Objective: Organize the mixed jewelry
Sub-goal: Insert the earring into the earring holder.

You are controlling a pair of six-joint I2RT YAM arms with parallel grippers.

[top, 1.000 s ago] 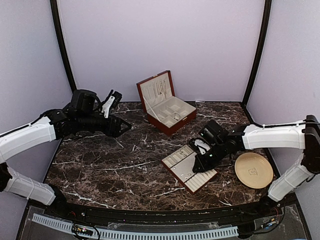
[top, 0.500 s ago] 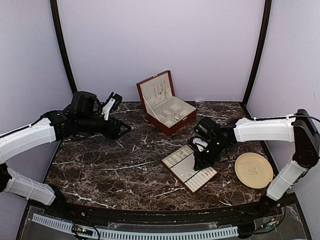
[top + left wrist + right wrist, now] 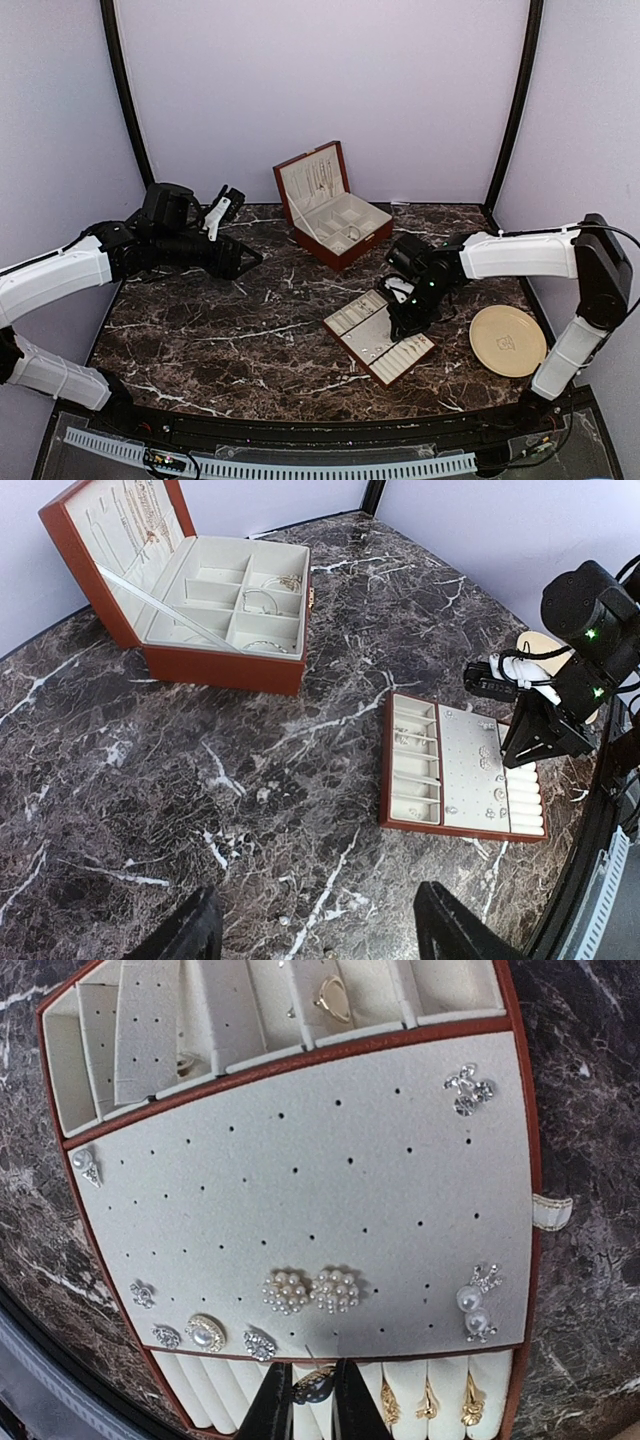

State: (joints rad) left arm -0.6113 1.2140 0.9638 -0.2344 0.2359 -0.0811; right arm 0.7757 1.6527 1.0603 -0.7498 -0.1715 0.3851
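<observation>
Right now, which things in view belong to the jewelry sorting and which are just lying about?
Belongs to the job: ring in the right gripper; pearl earrings and other pieces on the flat tray; open wooden box holding more jewelry.
Lying about: beige plate beside the tray.

Pearl earrings [image 3: 310, 1291] pinned flat; ring [image 3: 312, 1387] perhaps gripped.
</observation>
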